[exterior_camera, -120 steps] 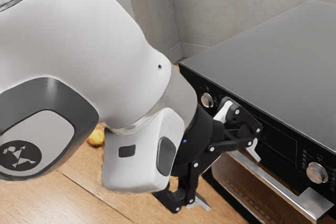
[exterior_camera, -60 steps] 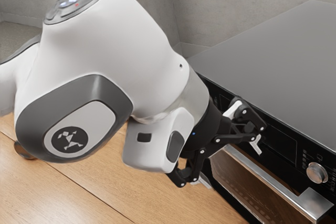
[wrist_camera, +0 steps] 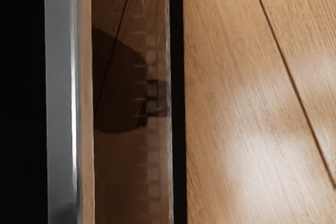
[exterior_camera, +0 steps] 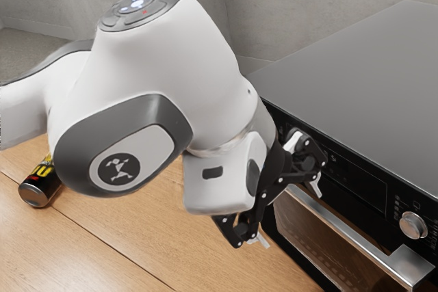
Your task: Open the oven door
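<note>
Gripper (exterior_camera: 288, 213) open, fingers wide, no grip on handle (exterior_camera: 345, 229). Sits by handle's far end, exterior view's left; bar runs near-right. Door (exterior_camera: 318, 244) under bar, looks shut. Should straddle bar squarely, clamp, then pull out and down, likely bottom hinge.
</note>
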